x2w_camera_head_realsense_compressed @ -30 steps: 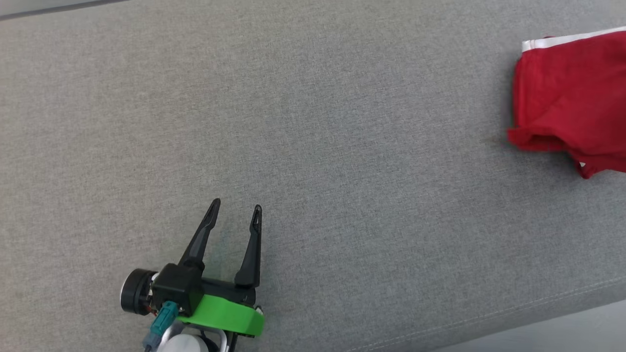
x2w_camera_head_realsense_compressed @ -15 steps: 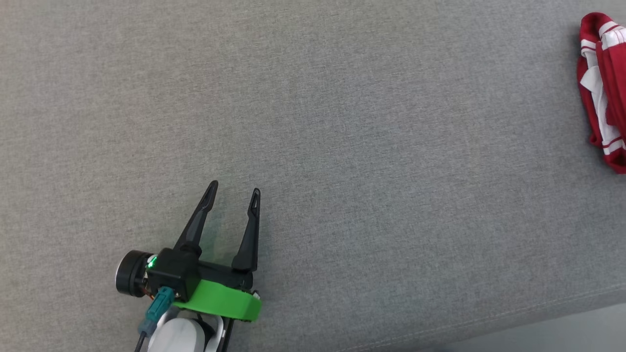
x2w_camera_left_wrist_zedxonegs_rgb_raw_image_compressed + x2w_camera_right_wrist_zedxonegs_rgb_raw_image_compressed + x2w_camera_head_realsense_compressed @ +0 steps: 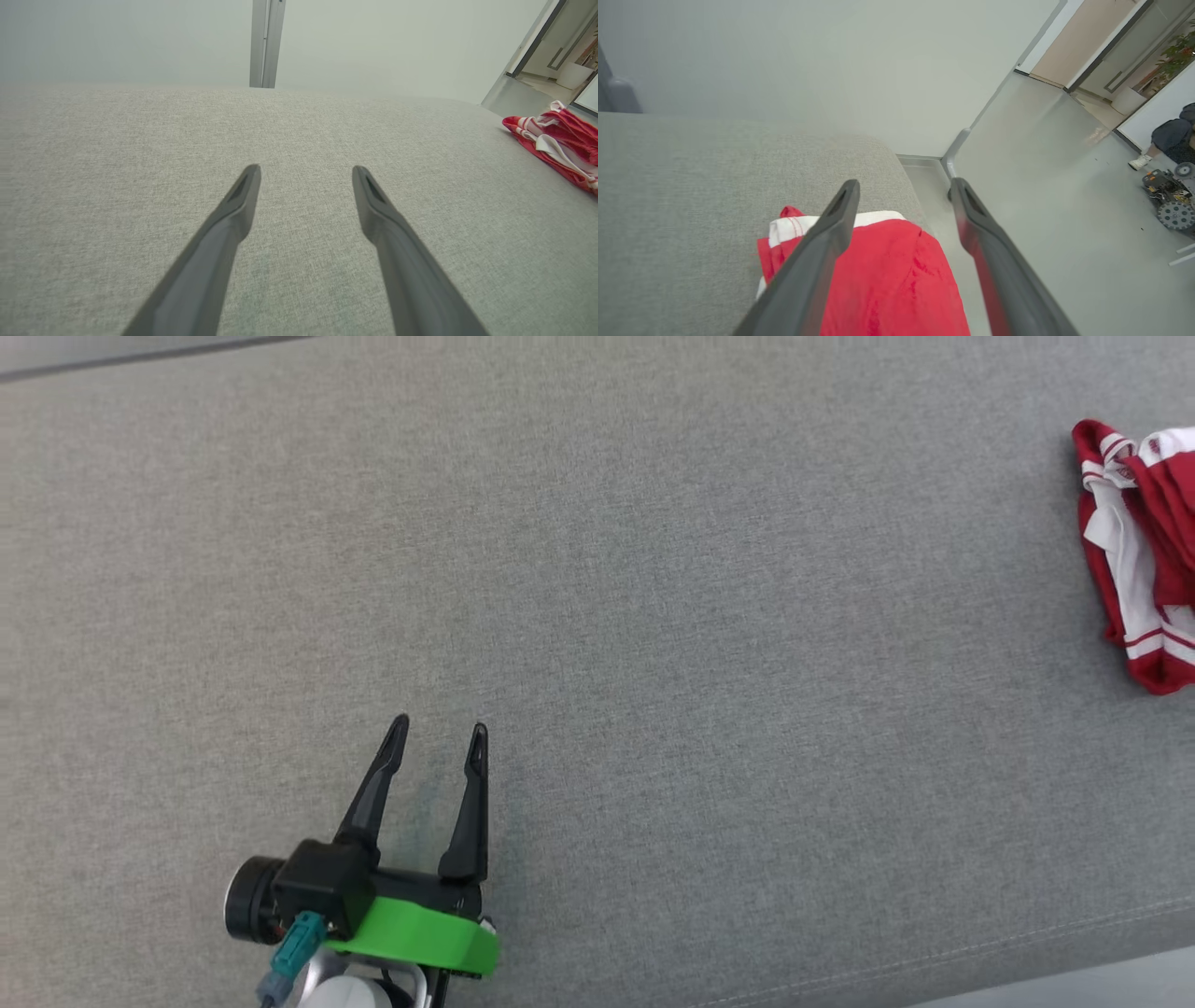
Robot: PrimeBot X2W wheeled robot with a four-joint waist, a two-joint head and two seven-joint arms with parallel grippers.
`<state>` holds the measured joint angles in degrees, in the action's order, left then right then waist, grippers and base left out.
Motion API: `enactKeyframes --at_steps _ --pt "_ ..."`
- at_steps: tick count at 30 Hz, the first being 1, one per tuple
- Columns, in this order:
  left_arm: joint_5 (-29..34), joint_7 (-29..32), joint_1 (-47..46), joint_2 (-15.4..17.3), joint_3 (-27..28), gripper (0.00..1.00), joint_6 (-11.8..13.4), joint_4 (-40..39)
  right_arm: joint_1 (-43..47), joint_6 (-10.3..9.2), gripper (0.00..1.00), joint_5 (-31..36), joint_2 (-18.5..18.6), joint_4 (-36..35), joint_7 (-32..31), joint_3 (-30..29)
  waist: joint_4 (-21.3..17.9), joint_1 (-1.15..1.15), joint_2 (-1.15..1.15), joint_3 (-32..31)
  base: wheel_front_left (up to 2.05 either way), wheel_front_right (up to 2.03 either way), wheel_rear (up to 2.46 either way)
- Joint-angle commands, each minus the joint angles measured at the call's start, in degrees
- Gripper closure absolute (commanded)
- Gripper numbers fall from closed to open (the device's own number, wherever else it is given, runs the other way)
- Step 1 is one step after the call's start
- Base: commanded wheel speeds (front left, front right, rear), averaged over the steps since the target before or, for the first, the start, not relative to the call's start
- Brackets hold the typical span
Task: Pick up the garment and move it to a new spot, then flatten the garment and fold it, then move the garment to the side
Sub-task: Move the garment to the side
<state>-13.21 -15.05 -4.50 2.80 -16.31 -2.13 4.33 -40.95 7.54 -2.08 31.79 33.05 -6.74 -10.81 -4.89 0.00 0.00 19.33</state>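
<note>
Head view, left claw point(image 3: 439, 726): spread wide at lower left, nothing between its fingers, tips pointing up the frame over bare grey cushion point(image 3: 653, 616).
Head view, garment point(image 3: 1134, 551): a folded red-and-white stack lay at the far right edge of the cushion, well apart from the left claw and partly cut off by the frame.
Left wrist view, left claw point(image 3: 306, 170): both dark fingers stood wide apart just above the fabric, gripping nothing.
Left wrist view, garment point(image 3: 556, 140): it sat folded in layers at the right edge, near the cushion's end, with a pale wall point(image 3: 140, 37) behind.
Right wrist view, right claw point(image 3: 903, 184): its fingers were wide apart and held nothing, poised over the cushion's corner.
Right wrist view, garment point(image 3: 887, 270): the red cloth with a white band lay under the claw by the cushion's end, grey floor point(image 3: 1041, 163) beyond it.
Right wrist view, background: a white shoe point(image 3: 1139, 162) and a small wheeled machine point(image 3: 1167, 196) showed at far right.
</note>
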Motion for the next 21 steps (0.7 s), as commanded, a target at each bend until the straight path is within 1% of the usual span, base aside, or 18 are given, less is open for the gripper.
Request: enactKeyframes --at_steps 1,4,7,9,12,13,16,20,21 --pt "-0.4 -0.1 1.4 0.3 0.4 0.0 0.5 -0.1 2.9 -0.11 0.0 -2.1 -1.1 -2.3 1.9 0.4 0.3 0.0 0.0 -4.3 0.0 0.0 0.0" --pt "-1.0 -0.2 3.2 0.3 0.8 0.0 0.9 -0.1 9.2 -0.11 0.0 -4.8 -2.9 -8.5 4.8 1.8 0.8 0.0 0.0 -7.1 0.0 0.0 0.0" --pt "-1.3 -0.1 4.9 0.3 1.5 0.0 1.1 0.0 16.3 -0.1 0.0 -5.6 -4.8 -14.8 8.3 1.3 1.5 0.0 0.0 -10.0 0.0 0.0 0.0" --pt "-1.3 -0.1 6.2 0.3 2.3 0.0 1.1 0.0 21.8 -0.1 0.0 -5.1 -6.8 -18.3 11.0 0.0 2.1 0.0 0.0 -11.9 0.0 0.0 0.0" --pt "-0.7 -0.1 8.5 0.3 3.3 0.0 1.1 0.1 30.2 -0.1 0.0 -4.1 -11.7 -23.5 15.3 -1.7 2.9 0.0 0.0 -14.9 0.0 0.0 0.0" --pt "-0.6 -0.1 9.0 0.3 3.5 0.0 1.1 0.2 31.9 -0.1 0.0 -3.8 -12.6 -24.3 16.4 -2.1 3.1 0.0 0.0 -15.5 0.0 0.0 0.0" --pt "0.4 -0.1 10.9 0.2 4.6 0.0 0.6 0.6 39.5 -0.1 0.0 -2.8 -17.8 -27.5 20.2 -3.3 4.3 0.0 0.0 -18.1 0.0 0.0 0.0" --pt "1.4 -0.1 12.2 0.3 6.3 0.0 0.1 1.5 47.0 -0.1 0.0 -2.0 -22.9 -29.8 21.8 -2.1 6.1 0.0 0.0 -19.6 0.0 0.0 0.0" --pt "1.9 -0.2 12.4 0.2 6.6 0.0 0.2 1.8 48.0 -0.1 0.0 -1.6 -23.6 -30.4 21.9 -1.9 6.5 0.0 0.0 -19.9 0.0 0.0 0.0"
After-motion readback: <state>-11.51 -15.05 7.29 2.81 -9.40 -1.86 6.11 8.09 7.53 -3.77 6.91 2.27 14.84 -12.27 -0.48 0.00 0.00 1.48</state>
